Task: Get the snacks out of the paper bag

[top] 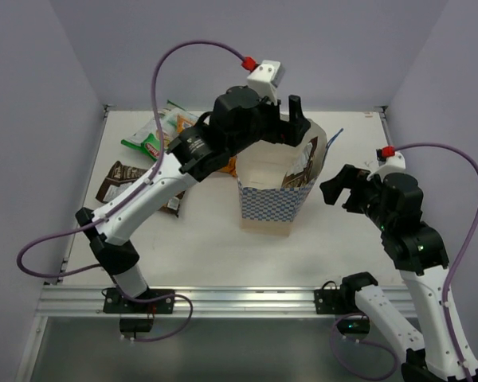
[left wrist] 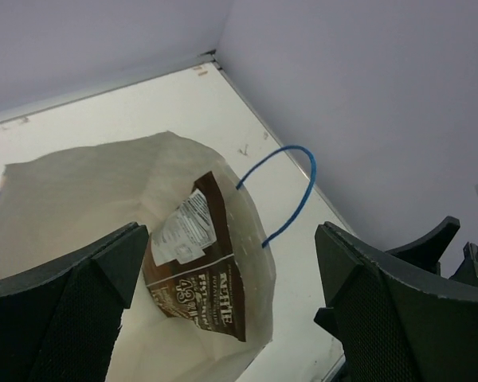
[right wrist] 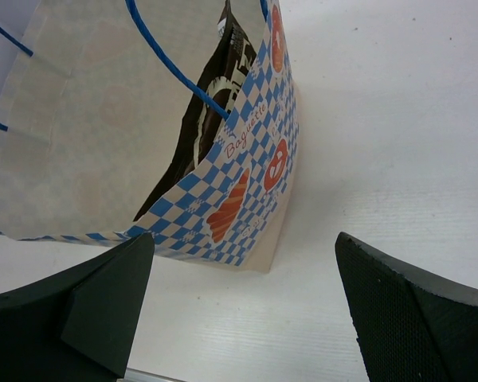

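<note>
The paper bag [top: 269,204] stands upright mid-table, blue-and-white checked outside and cream inside, with its mouth open. One dark brown snack packet [left wrist: 197,267] with white lettering leans against its inner right wall, and it also shows in the right wrist view [right wrist: 217,99]. My left gripper [top: 294,121] hovers open over the bag's far rim, with nothing between its fingers [left wrist: 80,302]. My right gripper [top: 342,188] stands open to the right of the bag, apart from it. On the table to the left lie a green and white packet [top: 149,137] and another dark brown packet [top: 121,181]. An orange packet [top: 225,168] shows partly under the left arm.
A blue string handle [left wrist: 291,187] arcs from the bag's right rim. The white table [top: 207,239] is walled by pale panels at the back and sides. A metal rail [top: 247,298] runs along the near edge by the arm bases.
</note>
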You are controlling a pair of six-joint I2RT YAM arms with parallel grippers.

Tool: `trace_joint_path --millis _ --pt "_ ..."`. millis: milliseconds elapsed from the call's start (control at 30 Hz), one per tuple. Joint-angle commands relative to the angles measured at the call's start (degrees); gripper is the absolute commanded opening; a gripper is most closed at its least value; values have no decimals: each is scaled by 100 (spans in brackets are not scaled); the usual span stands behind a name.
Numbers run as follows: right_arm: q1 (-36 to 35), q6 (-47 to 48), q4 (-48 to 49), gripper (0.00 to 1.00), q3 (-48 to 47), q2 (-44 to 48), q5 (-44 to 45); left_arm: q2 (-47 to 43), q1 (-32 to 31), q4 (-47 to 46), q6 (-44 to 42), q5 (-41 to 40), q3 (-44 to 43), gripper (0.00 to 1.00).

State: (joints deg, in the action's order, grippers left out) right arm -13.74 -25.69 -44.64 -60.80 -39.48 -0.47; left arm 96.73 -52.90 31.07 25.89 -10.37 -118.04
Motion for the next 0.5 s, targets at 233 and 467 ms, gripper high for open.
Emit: trace_joint_path --millis 233,467 --pt "29 -190 -71 99 138 222 205 935 -510 -40 -84 -105 -211 89" --pt "29 -234 -159 99 199 327 223 1471 -510 66 -181 -141 -211 86"
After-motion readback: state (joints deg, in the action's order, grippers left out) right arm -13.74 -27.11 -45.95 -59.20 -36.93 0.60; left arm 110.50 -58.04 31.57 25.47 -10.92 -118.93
